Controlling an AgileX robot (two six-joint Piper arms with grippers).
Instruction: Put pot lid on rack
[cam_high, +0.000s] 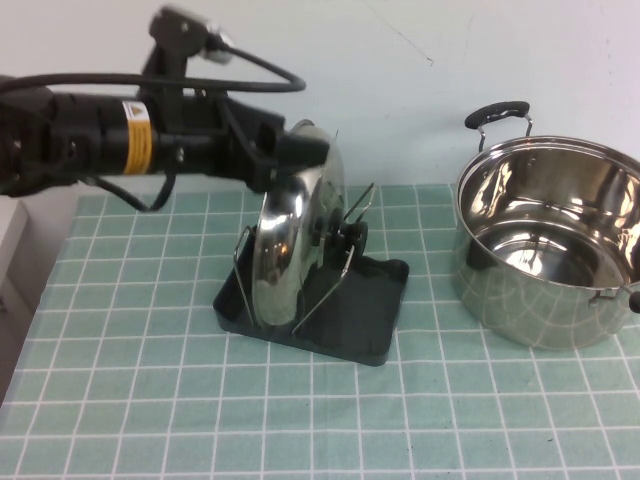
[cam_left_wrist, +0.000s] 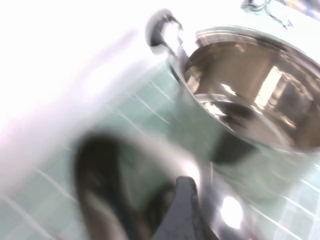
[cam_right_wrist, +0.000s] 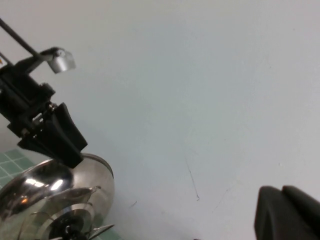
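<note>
Pot lid (cam_high: 290, 235) mirror-glossy steel; rack (cam_high: 360, 310) matt dark plastic, thin wire; pot (cam_high: 550, 250) polished steel.

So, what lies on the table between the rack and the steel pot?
Nothing: in the high view only bare green gridded mat separates the rack and the pot. The left claw is closing empty, moving away from the pot lid.

The high view looks steeply down from six o'clock at the rack (cam_high: 330, 315). The left wrist view sits close, facing the pot (cam_left_wrist: 250, 95) at three o'clock. The right wrist view faces the wall, sharing the pot lid (cam_right_wrist: 55, 200)
</note>
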